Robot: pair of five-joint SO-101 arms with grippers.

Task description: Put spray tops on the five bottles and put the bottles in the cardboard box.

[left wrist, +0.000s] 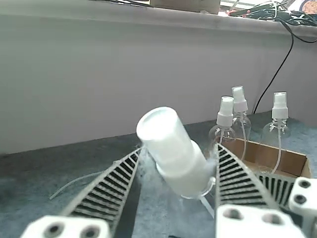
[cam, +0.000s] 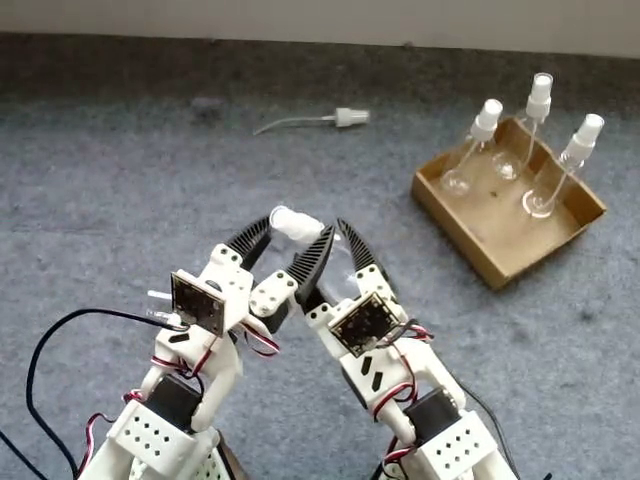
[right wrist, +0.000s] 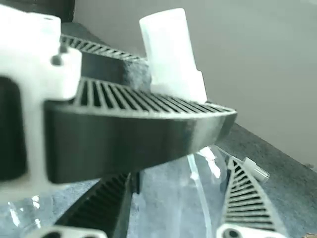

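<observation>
The left arm's jaws clamp a white plastic spray top (left wrist: 171, 151) and the right arm's jaws grip a clear round bottle (right wrist: 198, 198) below it, above the middle of the worktop. Three capped bottles (cam: 537, 100) stand in the brown cardboard box (cam: 470, 235) near the right edge.

The counter (cam: 120, 200) wears grey cloth, fuzzy and matt. The cardboard box (cam: 450, 232) is dull brown paperboard. The boxed bottles (cam: 458, 182) and the held bottle (right wrist: 198, 198) look clear and glossy; glass or plastic, I cannot tell. The spray top (left wrist: 171, 151) is smooth, frosted white plastic. The left claw (left wrist: 178, 148) and right claw (right wrist: 181, 173) have ribbed, matt black plastic fingers on white plastic bodies.
</observation>
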